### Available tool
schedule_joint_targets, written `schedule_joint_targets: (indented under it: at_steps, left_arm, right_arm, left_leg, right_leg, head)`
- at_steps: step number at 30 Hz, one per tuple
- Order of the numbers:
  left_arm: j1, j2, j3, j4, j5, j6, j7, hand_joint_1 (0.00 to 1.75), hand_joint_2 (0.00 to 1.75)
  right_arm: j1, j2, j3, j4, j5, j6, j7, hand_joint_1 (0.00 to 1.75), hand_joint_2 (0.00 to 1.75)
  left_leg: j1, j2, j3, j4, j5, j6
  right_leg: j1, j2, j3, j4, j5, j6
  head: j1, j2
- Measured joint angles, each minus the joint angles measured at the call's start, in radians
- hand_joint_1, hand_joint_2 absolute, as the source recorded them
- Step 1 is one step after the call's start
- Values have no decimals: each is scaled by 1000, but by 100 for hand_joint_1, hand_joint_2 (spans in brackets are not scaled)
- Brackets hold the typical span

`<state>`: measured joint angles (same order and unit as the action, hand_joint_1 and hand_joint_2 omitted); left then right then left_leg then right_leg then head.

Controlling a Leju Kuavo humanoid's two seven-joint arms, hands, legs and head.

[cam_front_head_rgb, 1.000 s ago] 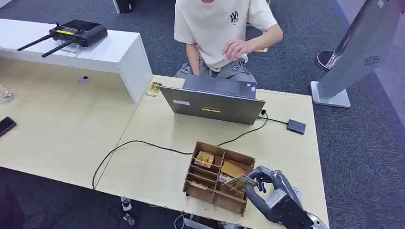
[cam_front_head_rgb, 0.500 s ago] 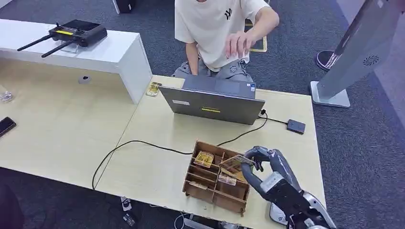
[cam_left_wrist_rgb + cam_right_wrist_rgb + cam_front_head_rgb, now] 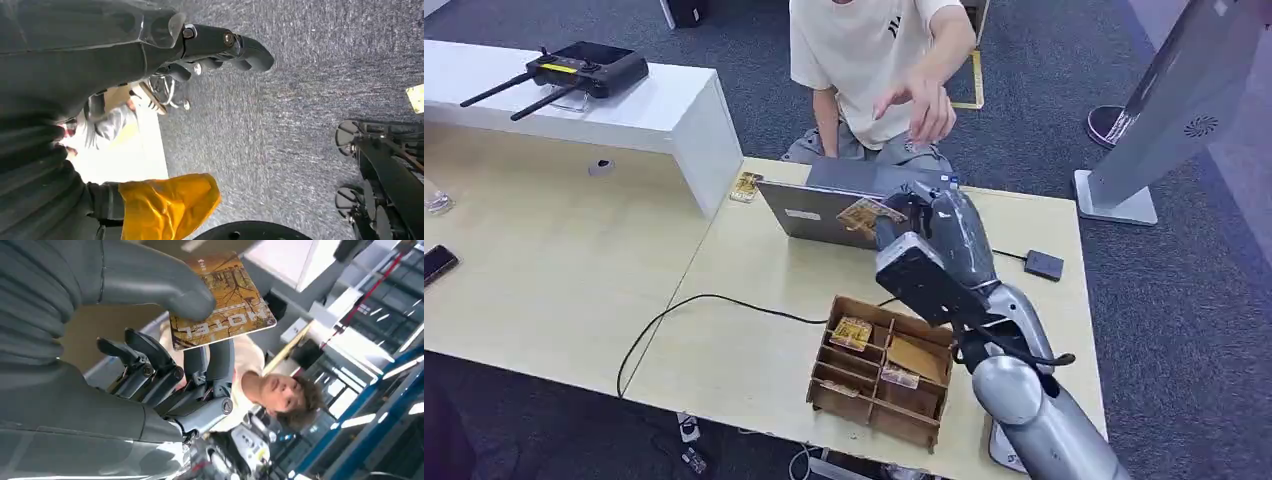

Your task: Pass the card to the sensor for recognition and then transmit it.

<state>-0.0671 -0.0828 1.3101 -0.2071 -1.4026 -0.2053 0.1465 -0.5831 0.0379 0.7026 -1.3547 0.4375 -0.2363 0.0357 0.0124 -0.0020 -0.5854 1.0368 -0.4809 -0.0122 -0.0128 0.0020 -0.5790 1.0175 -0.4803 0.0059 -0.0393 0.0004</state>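
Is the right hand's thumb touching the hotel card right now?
Touching. In the right wrist view the right hand's thick grey thumb presses on the face of the card, with darker fingers behind it, so the card is pinched.

- Looks like an office or a robotics lab space: grey carpet point(image 3: 1184, 300) runs under everything.
- Light wood desks point(image 3: 554, 290) are pushed together, with a white raised shelf point(image 3: 624, 115) on one of them.
- A person point(image 3: 874, 60) sits behind an open laptop point(image 3: 824, 205) that has a cable point(image 3: 724, 300) trailing across the desk.
- A black controller with antennas point(image 3: 574, 70) sits on the shelf, and a tall grey kiosk stand point(image 3: 1164, 110) is on the floor.
- The right wrist view catches high ceilings with strip lights point(image 3: 400, 367), so a big open hall.
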Motion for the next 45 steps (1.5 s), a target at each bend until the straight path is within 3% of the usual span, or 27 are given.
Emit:
schedule_joint_targets:
  at_steps: [11,19,25,26,27,34,41,45]
  left_arm:
    - [-10,-2,-72,0,-62,11,-3,0,175]
    - [-14,-2,-117,0,-83,17,-8,0,175]
    - [-28,-6,-142,0,-94,14,2,0,175]
    - [-29,-7,-147,0,-94,14,3,0,175]
    - [-30,-8,-151,0,-94,13,3,0,175]
    - [-31,-10,-160,0,-93,13,3,0,175]
    - [-31,-11,-164,0,-94,15,3,0,175]
    - [-29,-11,-166,0,-90,18,1,0,175]
  right_arm:
    - [-160,136,50,319,430,-186,109,175,175]
    - [-222,170,49,481,635,-246,155,175,175]
    - [-252,170,63,568,928,-286,235,175,175]
    - [-256,169,65,582,963,-287,239,150,175]
    - [-257,168,68,596,999,-287,246,3,175]
    - [-256,167,73,654,1062,-293,255,0,175]
    - [-236,160,74,671,1067,-374,254,0,175]
    - [-183,157,38,622,1022,-440,190,0,175]
  left_leg:
    - [0,0,0,0,0,0]
    - [0,0,0,0,0,0]
    - [0,-1,0,0,0,0]
    - [0,-1,0,0,0,0]
    - [0,-1,0,0,0,0]
    - [0,-1,0,0,0,0]
    - [0,-1,0,0,0,0]
    - [0,-1,0,0,0,0]
  right_leg:
    - [0,0,0,0,0,0]
    - [0,0,0,0,0,0]
    - [0,-1,0,0,0,0]
    - [0,-1,0,0,0,0]
    - [0,-1,0,0,0,0]
    - [0,0,-1,0,0,0]
    - [0,0,-1,0,0,0]
    - [0,0,-1,0,0,0]
  head:
    - [0,0]
    - [0,0]
    - [0,0]
    - [0,0]
    - [0,0]
    - [0,0]
    - [0,0]
    - [0,0]
